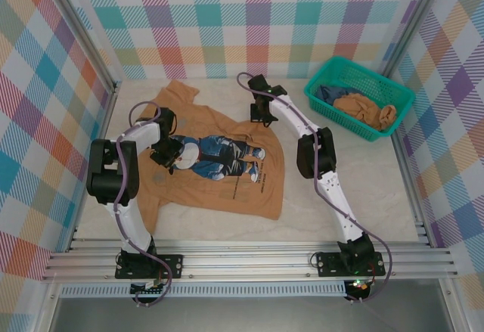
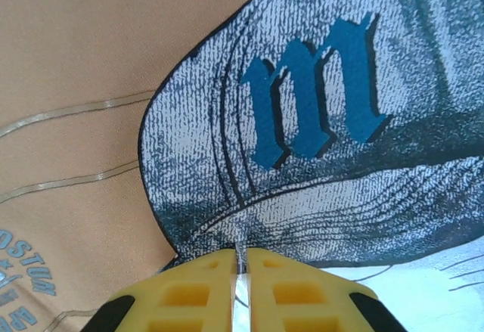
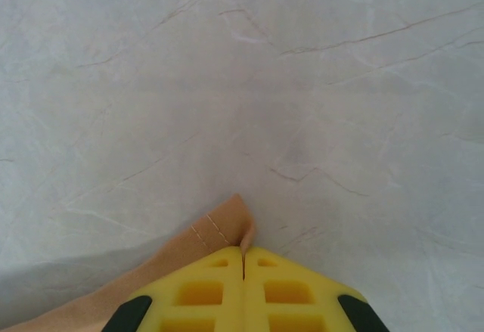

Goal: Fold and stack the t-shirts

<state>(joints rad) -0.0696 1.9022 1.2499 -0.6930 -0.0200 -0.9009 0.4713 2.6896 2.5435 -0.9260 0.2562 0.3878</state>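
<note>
A tan t-shirt [image 1: 227, 192] with a blue and white cartoon print [image 1: 221, 158] lies spread and rumpled across the left half of the table. My left gripper [image 1: 171, 150] sits at the print's left end. In the left wrist view its yellow fingers [image 2: 189, 290] are shut, with a thin ridge of printed cloth [image 2: 318, 97] pinched between them at the tips [image 2: 242, 256]. My right gripper [image 1: 261, 113] is at the shirt's far right edge. In the right wrist view it [image 3: 243, 250] is shut on a stitched hem corner [image 3: 219, 226] of the t-shirt.
A teal mesh basket [image 1: 325, 71] stands at the back right and holds another tan t-shirt [image 1: 367, 109] beside dark blue cloth. Bare marbled table [image 1: 348, 196] lies to the right of the spread shirt. Plaid walls enclose the table on three sides.
</note>
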